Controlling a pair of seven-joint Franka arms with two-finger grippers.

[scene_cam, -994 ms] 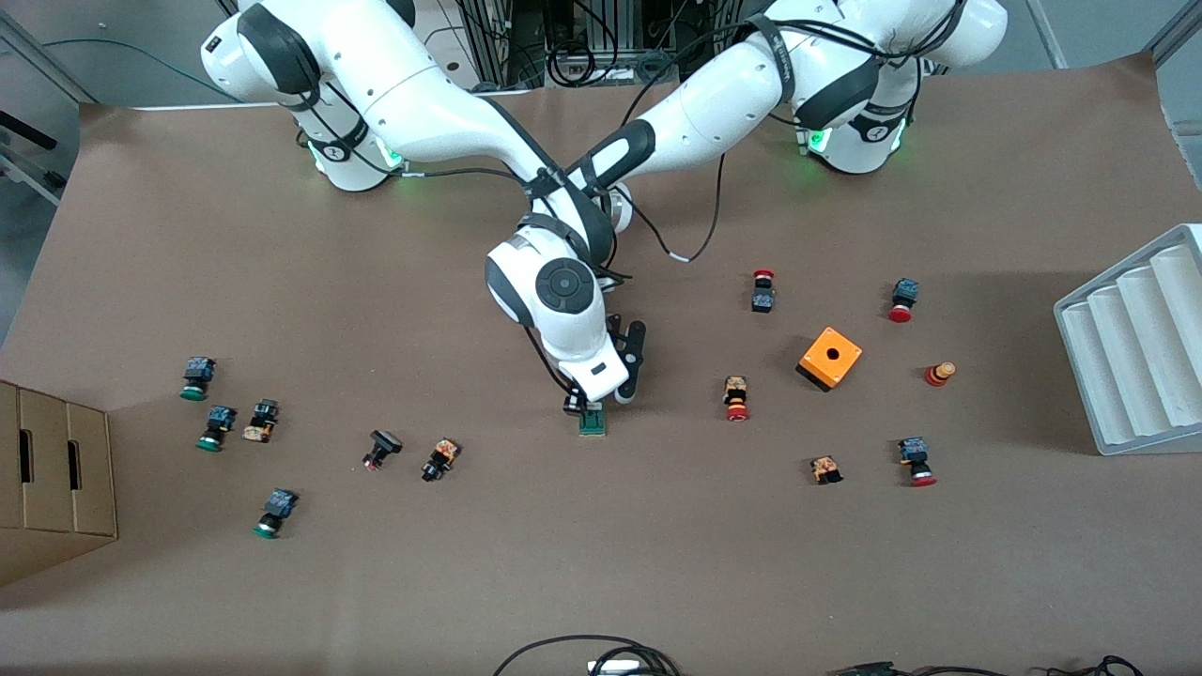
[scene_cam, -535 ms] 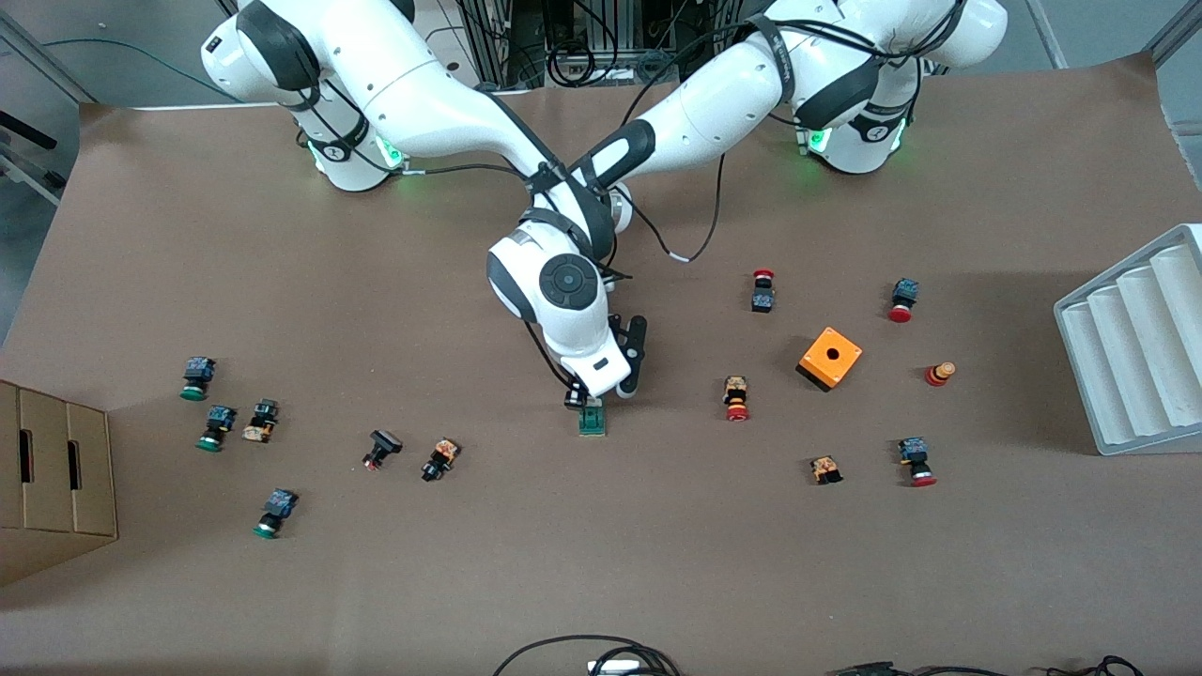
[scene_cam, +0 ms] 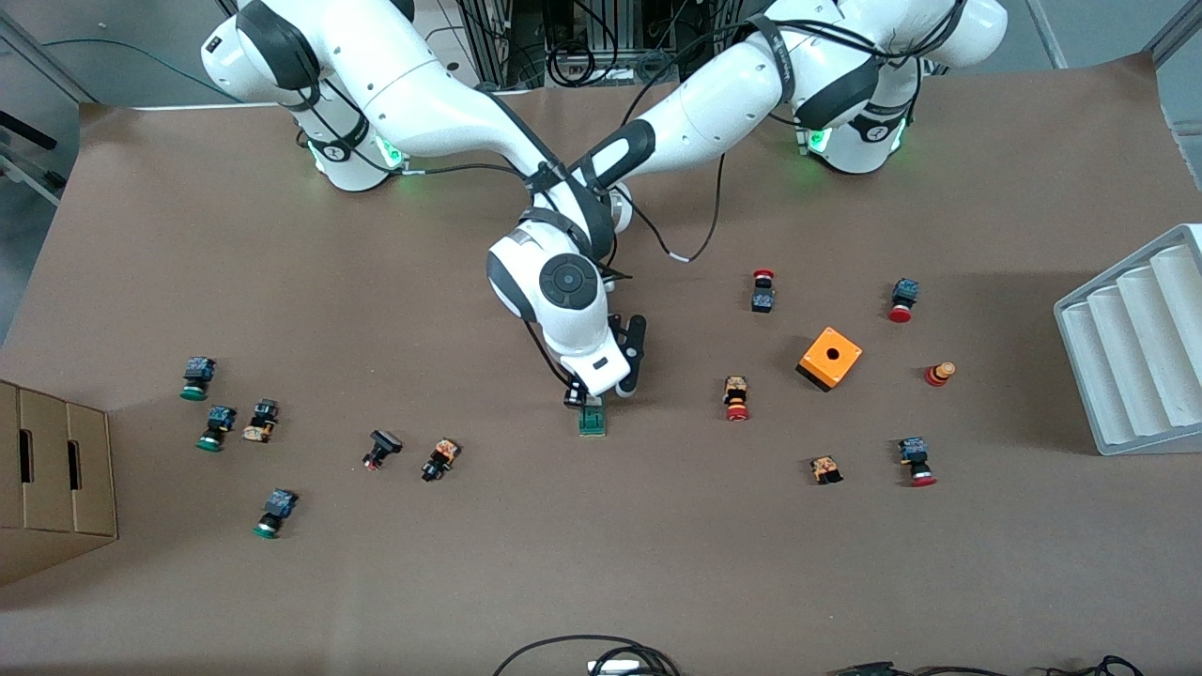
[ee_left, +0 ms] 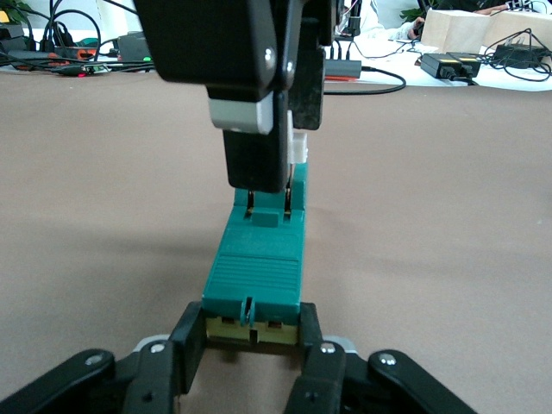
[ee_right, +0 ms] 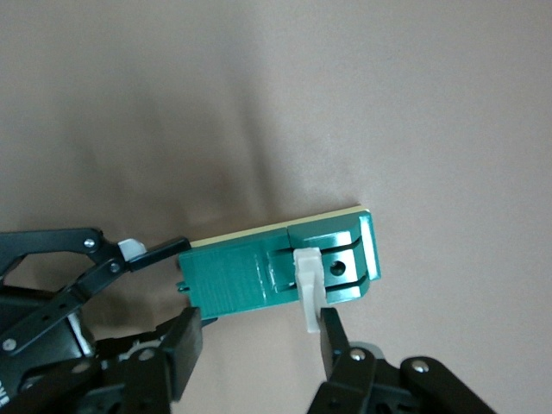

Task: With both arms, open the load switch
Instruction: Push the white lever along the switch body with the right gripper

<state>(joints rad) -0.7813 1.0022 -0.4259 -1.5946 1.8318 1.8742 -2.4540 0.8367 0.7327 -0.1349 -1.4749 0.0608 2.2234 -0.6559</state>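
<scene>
Left gripper (ee_left: 250,358) clamps the load switch (ee_left: 254,272) body on the counter (scene_cam: 657,563); right gripper (ee_right: 259,345), open around its white slider (ee_right: 309,293), should pull straight.

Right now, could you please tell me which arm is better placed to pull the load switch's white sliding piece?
Right. The right gripper is open around the white sliding piece, while the left gripper clamps the load switch at its other end, bracing the green body.

Brown paper-covered table (scene_cam: 282,582), cardboard box (scene_cam: 52,479) at one end — white ridged tray (scene_cam: 1141,347) at the other
</scene>
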